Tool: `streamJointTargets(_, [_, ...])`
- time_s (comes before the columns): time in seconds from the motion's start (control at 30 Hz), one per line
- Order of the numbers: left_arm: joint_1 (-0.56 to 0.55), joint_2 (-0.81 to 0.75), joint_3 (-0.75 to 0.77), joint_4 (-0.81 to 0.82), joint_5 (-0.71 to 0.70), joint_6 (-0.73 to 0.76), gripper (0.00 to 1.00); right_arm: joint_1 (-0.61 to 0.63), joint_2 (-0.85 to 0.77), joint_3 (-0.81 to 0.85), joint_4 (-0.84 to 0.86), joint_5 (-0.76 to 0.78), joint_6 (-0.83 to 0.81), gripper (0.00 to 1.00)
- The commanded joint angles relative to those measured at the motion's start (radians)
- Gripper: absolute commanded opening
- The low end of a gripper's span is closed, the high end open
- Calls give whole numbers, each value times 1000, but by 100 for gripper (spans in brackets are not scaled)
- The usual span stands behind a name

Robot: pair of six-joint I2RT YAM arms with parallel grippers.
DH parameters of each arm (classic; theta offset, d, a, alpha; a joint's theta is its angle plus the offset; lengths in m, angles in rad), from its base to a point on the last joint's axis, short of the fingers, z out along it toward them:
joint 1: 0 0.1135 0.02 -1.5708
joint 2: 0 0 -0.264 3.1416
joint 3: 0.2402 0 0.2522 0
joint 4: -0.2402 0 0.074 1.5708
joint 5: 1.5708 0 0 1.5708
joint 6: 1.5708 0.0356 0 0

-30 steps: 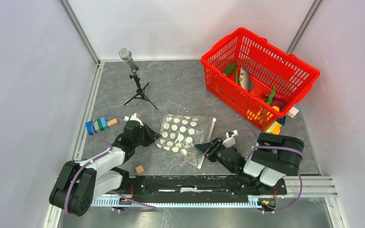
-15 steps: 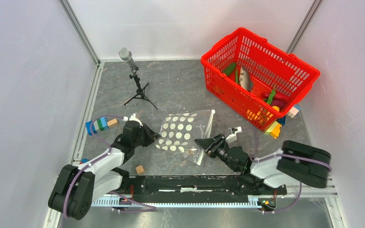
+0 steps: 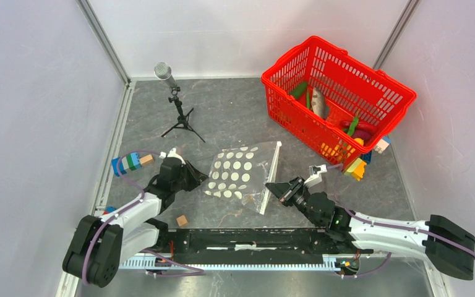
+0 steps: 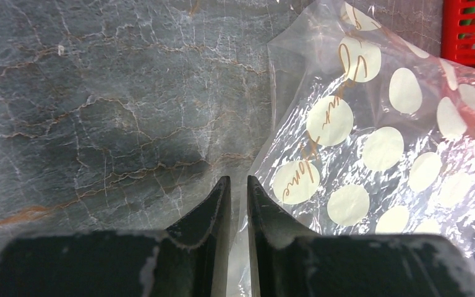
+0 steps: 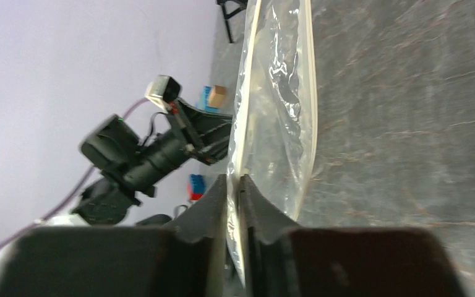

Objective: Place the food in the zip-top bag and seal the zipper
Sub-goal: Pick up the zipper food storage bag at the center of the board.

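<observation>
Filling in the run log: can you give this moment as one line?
left jaws: shut on zip-top bag edge | right jaws: shut on zipper | food: in red basket | bag: empty

food (image 3: 320, 102) in basket (image 3: 297, 120), behind flat bag (image 3: 238, 173)

**Grey marbled table and what it carries**

The grey veined table (image 3: 235, 117) carries a zip-top bag (image 3: 238, 173) between the left claw (image 3: 203, 178) and the right claw (image 3: 271, 187). Beyond the left claw stands a microphone tripod (image 3: 179, 117). Stacked blue-green blocks (image 3: 131, 162) lie just outside it, and a wooden cube (image 3: 182, 220) lies in front of it. A red basket (image 3: 298, 127) sits beyond the right claw, with coloured blocks (image 3: 357, 168) beside the basket.
</observation>
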Motion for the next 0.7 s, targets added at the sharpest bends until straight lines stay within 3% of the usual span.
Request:
streamJointTargets(0.0, [4, -7, 47, 34, 34, 15, 23, 4, -2, -211, -154, 25, -131, 1])
streamJointTargets(0.03, [4, -18, 50, 34, 47, 24, 27, 4, 7, -182, -172, 21, -162, 0])
streamJointTargets(0.1, [2, -56, 78, -24, 55, 54, 50, 5, 28, -122, -219, 15, -236, 0])
streamJointTargets(0.2, [2, -144, 140, -169, 11, 121, 71, 9, 35, -38, -282, 26, -314, 0])
streamJointTargets(0.37, [2, -286, 301, -375, -46, 236, 75, 18, 26, 93, -378, 43, -444, 0])
streamJointTargets(0.5, [-13, -266, 435, -452, 24, 303, 71, 33, 8, 148, -380, 26, -524, 0])
streamJointTargets(0.67, [-191, -183, 560, -475, 18, 330, 69, 60, -14, 190, -344, -21, -605, 0])
